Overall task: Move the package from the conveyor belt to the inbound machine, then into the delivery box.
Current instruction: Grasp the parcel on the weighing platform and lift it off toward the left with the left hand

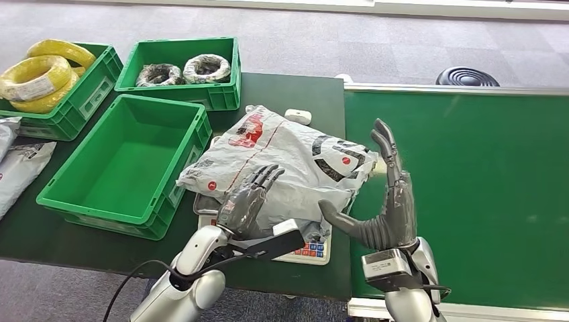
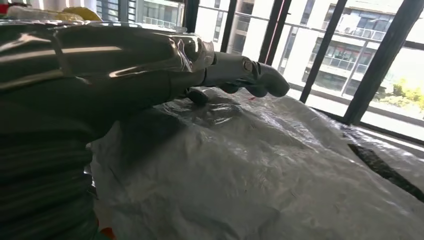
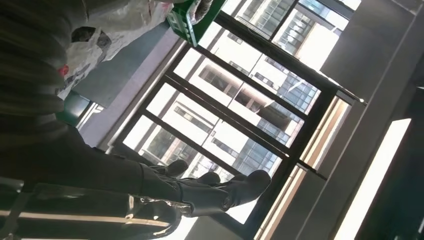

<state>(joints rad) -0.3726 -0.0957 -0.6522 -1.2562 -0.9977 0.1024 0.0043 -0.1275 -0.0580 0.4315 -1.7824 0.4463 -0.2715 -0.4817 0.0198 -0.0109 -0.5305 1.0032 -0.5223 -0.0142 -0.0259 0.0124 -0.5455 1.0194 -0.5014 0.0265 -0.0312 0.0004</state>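
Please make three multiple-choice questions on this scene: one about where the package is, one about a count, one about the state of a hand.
1. Where does the grey plastic mailing bag with red marks lie?
A. on the white scale on the dark green table
B. inside the empty green crate
C. on the green belt

2. How many green plastic crates stand on the table?
A. one
B. three
C. five

3. How is the right hand?
A. gripping the bag
B. open, fingers upright beside the bag
C. closed as a fist

Answers:
1 A, the scale's keys show under the bag.
2 B, one empty, one with yellow coils, one with dark coils.
3 B, it holds nothing.
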